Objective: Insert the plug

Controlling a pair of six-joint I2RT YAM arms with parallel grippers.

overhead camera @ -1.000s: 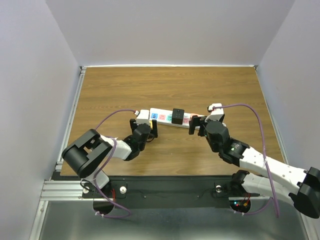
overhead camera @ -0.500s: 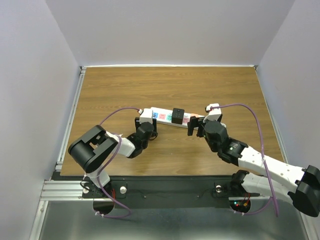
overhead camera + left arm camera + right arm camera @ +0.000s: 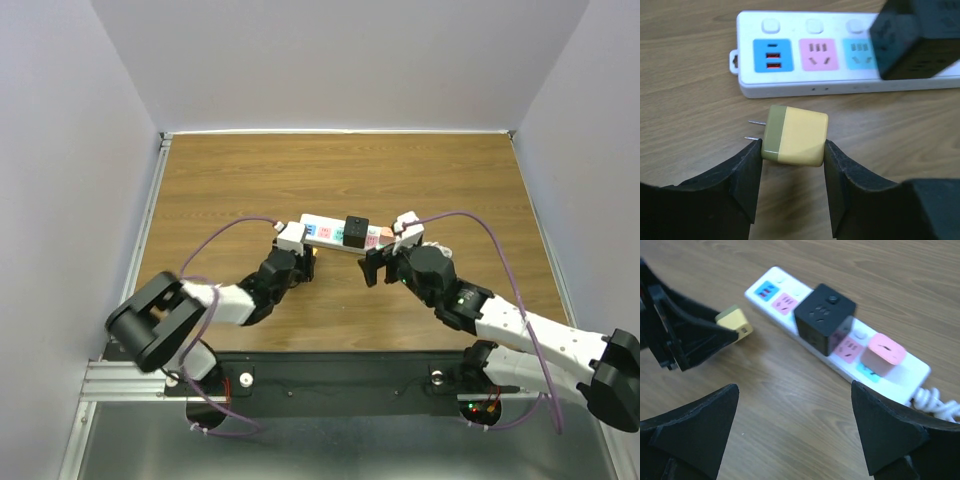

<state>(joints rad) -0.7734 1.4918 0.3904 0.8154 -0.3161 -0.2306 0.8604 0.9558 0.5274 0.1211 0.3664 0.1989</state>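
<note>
The plug (image 3: 795, 135) is a yellow cube with an olive band, and its two prongs point left. It is held just above the wood in front of the white power strip (image 3: 790, 90). My left gripper (image 3: 792, 152) is shut on it, one black finger against each side. The strip's blue USB panel and its pink and cyan sockets are uncovered. In the right wrist view the plug (image 3: 735, 320) shows between the left gripper's fingers (image 3: 690, 337). My right gripper (image 3: 795, 425) hangs open over bare wood, near the strip (image 3: 912, 372). From above, the left gripper (image 3: 298, 262) and right gripper (image 3: 378, 265) flank the strip (image 3: 325, 232).
A black cube adapter (image 3: 825, 315) sits in the middle of the strip, and a pink plug (image 3: 882, 352) is seated near its right end. The strip's white cord (image 3: 935, 400) coils off that end. Purple cables arc over both arms. Grey walls surround the table.
My left gripper has closed on the yellow plug and moved slightly right. My right gripper has moved left, off the strip's right end, to the wood in front of it, staying open.
</note>
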